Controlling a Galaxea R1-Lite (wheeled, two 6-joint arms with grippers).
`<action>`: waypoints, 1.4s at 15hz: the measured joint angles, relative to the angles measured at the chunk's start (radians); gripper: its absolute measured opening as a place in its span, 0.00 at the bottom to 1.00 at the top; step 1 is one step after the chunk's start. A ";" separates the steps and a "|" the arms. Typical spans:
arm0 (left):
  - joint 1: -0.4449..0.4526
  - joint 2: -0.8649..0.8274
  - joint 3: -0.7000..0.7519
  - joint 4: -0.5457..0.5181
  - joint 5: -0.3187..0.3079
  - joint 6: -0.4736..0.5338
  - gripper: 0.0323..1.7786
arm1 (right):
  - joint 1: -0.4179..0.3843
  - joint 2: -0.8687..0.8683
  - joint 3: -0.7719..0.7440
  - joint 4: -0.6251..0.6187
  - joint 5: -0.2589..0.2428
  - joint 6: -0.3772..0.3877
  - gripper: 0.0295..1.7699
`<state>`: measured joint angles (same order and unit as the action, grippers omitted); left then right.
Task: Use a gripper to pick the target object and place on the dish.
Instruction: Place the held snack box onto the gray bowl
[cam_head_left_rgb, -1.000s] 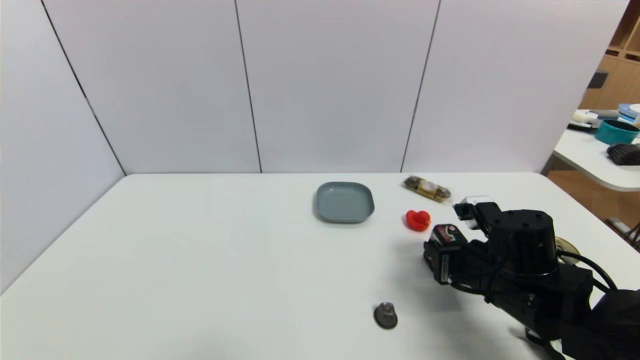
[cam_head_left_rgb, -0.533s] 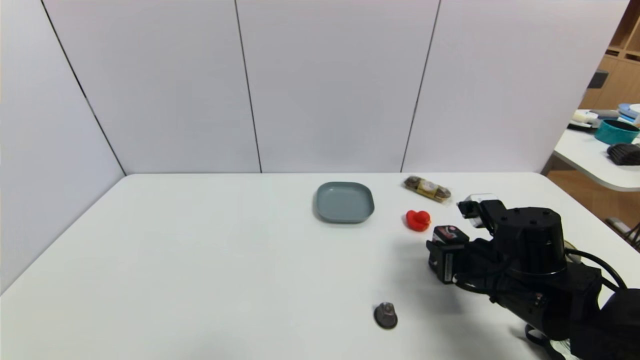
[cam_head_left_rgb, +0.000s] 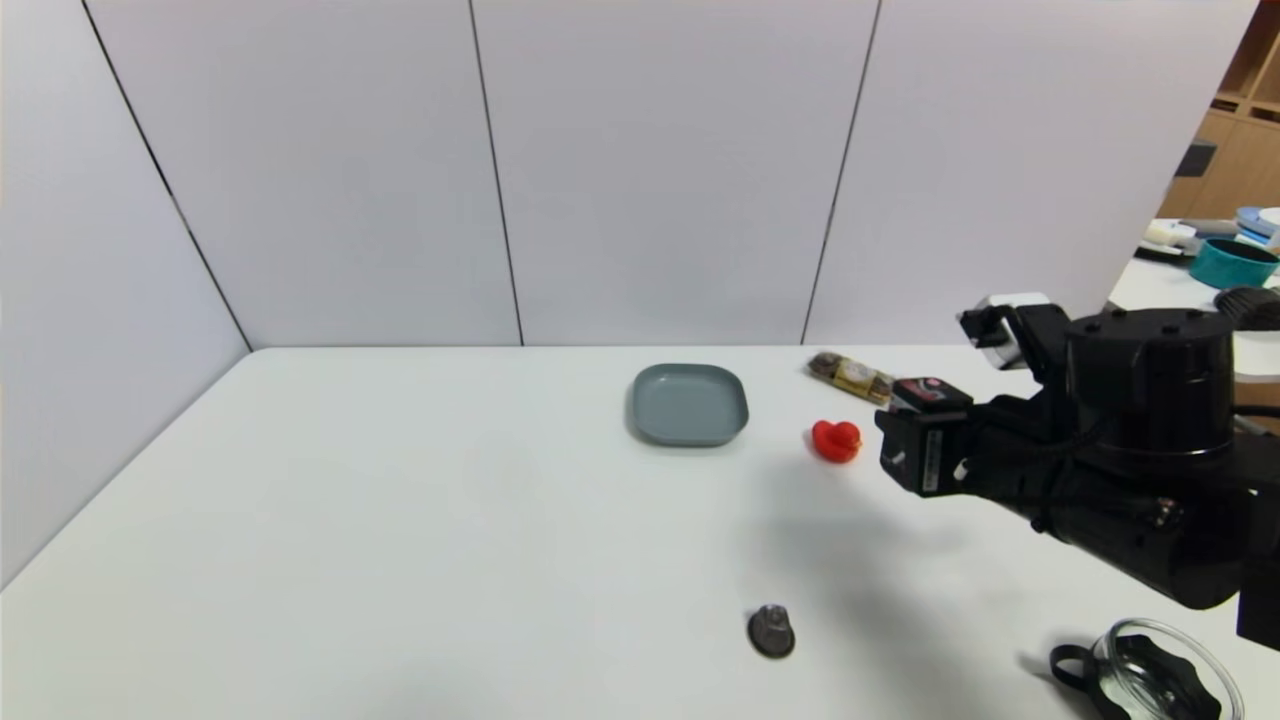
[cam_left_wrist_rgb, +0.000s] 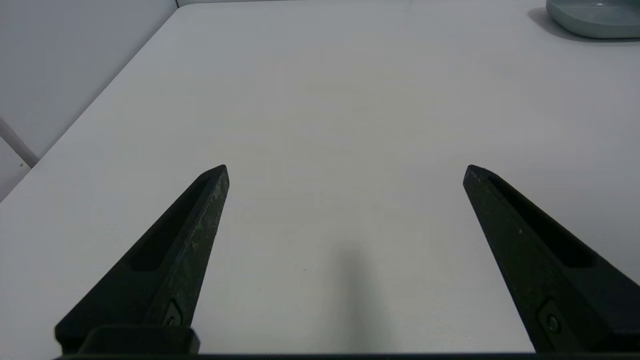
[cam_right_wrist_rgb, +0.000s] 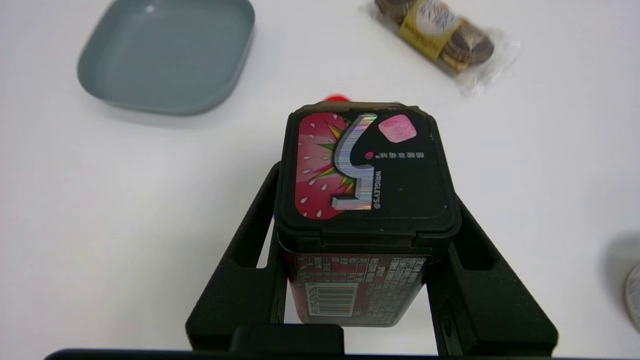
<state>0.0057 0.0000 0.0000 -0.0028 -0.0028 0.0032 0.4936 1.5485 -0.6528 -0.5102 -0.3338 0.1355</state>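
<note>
My right gripper (cam_head_left_rgb: 915, 445) is shut on the black box (cam_head_left_rgb: 925, 430), which hangs upright above the table at the right. In the right wrist view the black box (cam_right_wrist_rgb: 367, 200) sits clamped between both fingers, its red-printed black lid up and its barcode label facing the camera; my right gripper (cam_right_wrist_rgb: 365, 225) holds it by the sides. The grey-blue dish (cam_head_left_rgb: 689, 403) lies empty at the table's back middle, to the left of the held box; the dish (cam_right_wrist_rgb: 167, 52) shows beyond the box. My left gripper (cam_left_wrist_rgb: 345, 172) is open over bare table.
A red toy duck (cam_head_left_rgb: 835, 440) sits just left of the held box. A wrapped chocolate pack (cam_head_left_rgb: 853, 376) lies behind it. A small grey cone-shaped object (cam_head_left_rgb: 771, 630) rests near the front. A glass cup with black handle (cam_head_left_rgb: 1150, 675) stands at the front right corner.
My right gripper has risen off the table with the black box in it, lifting clear. The cup at the front right has come into view.
</note>
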 joint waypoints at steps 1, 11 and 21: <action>0.000 0.000 0.000 0.000 0.000 0.000 0.95 | -0.001 -0.009 -0.037 0.013 0.000 -0.007 0.42; 0.000 0.000 0.000 0.000 0.000 0.000 0.95 | 0.017 0.167 -0.608 0.229 0.016 -0.074 0.42; 0.000 0.000 0.000 0.000 0.000 0.000 0.95 | 0.081 0.709 -1.068 0.311 0.080 -0.077 0.42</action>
<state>0.0053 0.0000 0.0000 -0.0028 -0.0032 0.0032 0.5749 2.2572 -1.7209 -0.1991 -0.2540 0.0581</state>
